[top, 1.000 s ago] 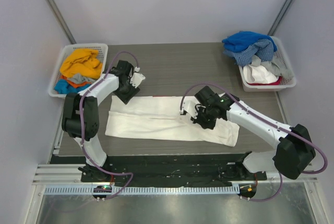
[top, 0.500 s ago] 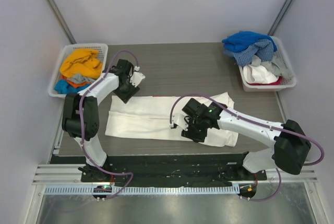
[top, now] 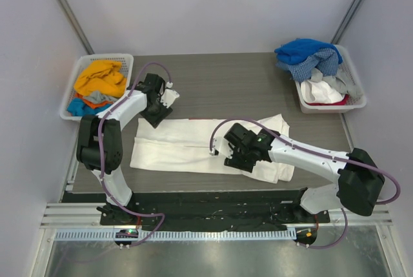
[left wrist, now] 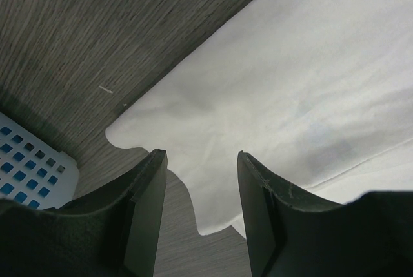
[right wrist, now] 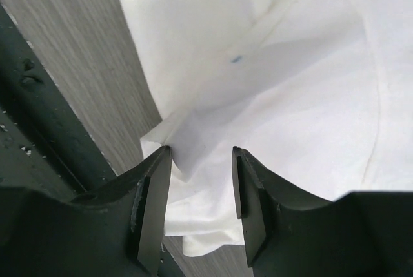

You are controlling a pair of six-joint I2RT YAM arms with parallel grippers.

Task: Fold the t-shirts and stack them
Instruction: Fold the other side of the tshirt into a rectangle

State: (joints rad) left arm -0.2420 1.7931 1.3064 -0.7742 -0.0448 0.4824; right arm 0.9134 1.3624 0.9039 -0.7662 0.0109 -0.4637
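T-shirt [top: 174, 148], white, folded into long creased band, left pincer [left wrist: 200, 161] parted, empty, right pincer [right wrist: 201, 154] parted over fold

Spread tool [right wrist: 199, 155] above white t-shirt [right wrist: 303, 83]

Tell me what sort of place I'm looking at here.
Most likely a robotics lab test cell, not a laundry room. A left arm and a right arm are mounted along a metal rail at the edge of a table, plain panels enclose it, and a left basket and right basket hold crumpled shirts.
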